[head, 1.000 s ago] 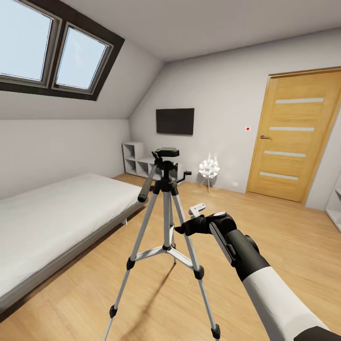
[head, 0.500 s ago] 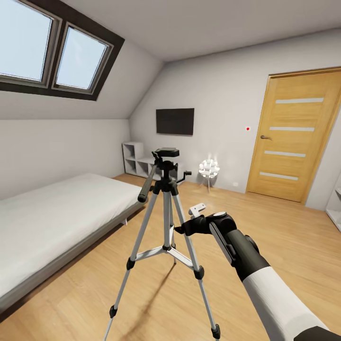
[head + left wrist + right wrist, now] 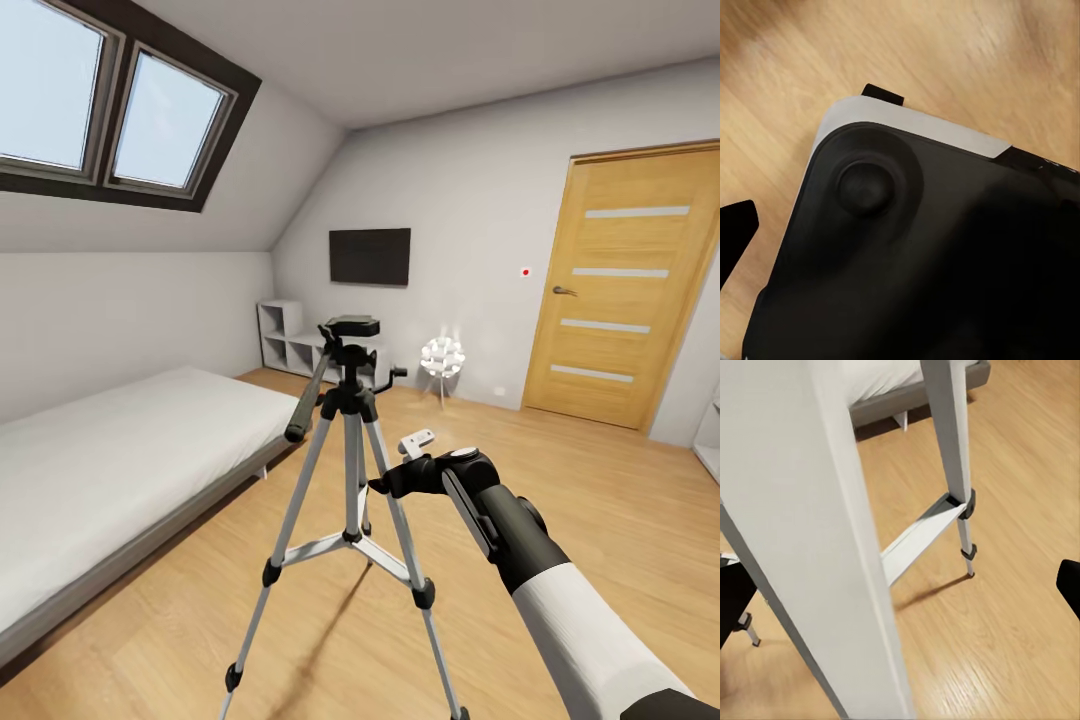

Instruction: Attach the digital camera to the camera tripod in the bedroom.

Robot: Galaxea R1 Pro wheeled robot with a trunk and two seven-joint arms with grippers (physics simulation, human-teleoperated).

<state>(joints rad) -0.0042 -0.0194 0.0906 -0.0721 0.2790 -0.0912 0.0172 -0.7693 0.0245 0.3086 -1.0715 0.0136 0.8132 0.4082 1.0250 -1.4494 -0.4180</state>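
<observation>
Silver legs and black joints make up the camera tripod [image 3: 347, 470], which stands on the light wood floor [image 3: 600, 500] beside the bed [image 3: 110, 450], its black head bare on top and its long handle slanting down toward the bed. The right pincer [image 3: 392, 482] hangs just beside one leg, about level with the upper part of the legs; in the right wrist view that leg [image 3: 832, 547] runs close between the two dark finger tips, which stand well apart and touch nothing, so the pincer is wide and holds nothing. Whether the left pincer is wide or narrow I cannot tell: its wrist view looks down on the robot's black and grey base [image 3: 915, 247]. White cube shelving [image 3: 290, 340] stands against the far wall with its compartments open toward the room. Bare floor runs to the wooden door [image 3: 620, 290].
</observation>
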